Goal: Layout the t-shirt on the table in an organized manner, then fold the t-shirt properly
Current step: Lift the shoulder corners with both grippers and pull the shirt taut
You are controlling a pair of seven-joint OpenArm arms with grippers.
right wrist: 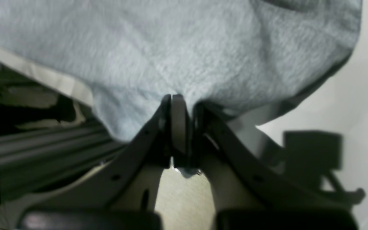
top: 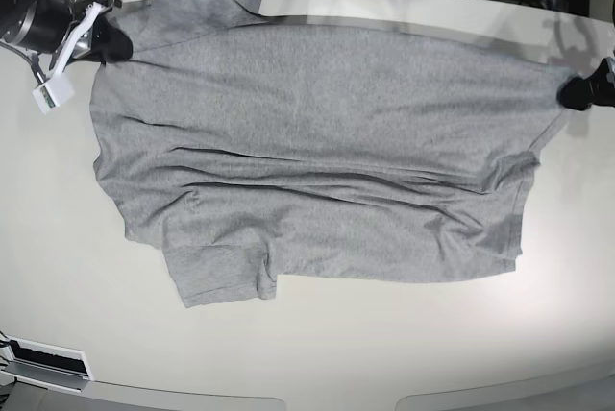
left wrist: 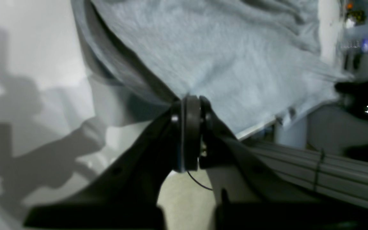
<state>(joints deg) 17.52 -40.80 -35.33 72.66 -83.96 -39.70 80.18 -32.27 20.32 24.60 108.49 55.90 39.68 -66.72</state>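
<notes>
You have t-shirt's far side lifted off table, near side lying on it, wrinkles left. Left gripper [left wrist: 190, 99] and right gripper [right wrist: 179, 97] both pinch its far edge. Folding not begun.

t-shirt [top: 317, 142]: heather grey, plain | table [top: 384, 334]: glossy off-white | left end effector [left wrist: 190, 99]: black

No text or label can be read.
</notes>
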